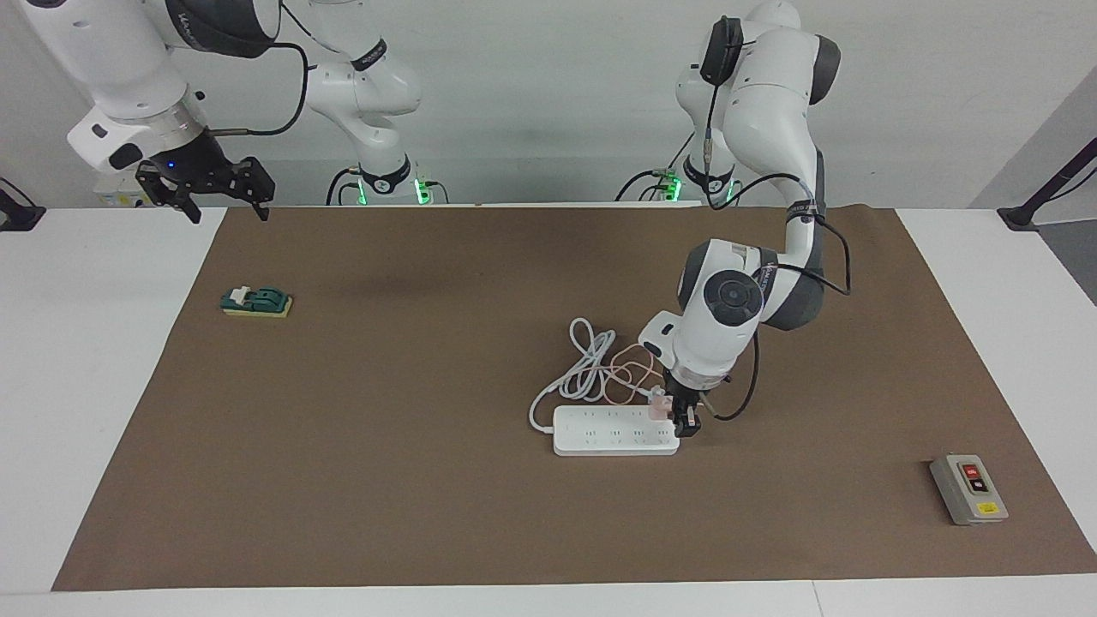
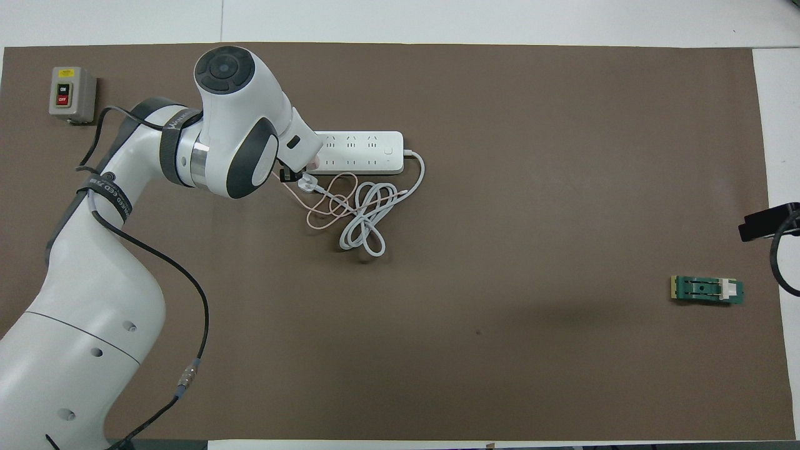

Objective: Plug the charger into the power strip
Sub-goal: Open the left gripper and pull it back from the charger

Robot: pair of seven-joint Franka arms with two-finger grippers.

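Up at the right arm's end, over the table edge: right tool, waiting, spread wide, with nothing in it. Lying on the brown mat at the same end: small green block with a white piece on top.

Toward the left arm's end, nearest to the robots: thick white cord in loose loops, tangled with thin pink cable. Just farther: power strip, flat on the mat. Standing on its end toward the left arm, in the socket row nearer to the robots: charger.

Lowered right at the charger: left tool. Not possible to tell how far open, or whether gripping the charger.

Farthest, near the mat's corner: grey box with red and black buttons.
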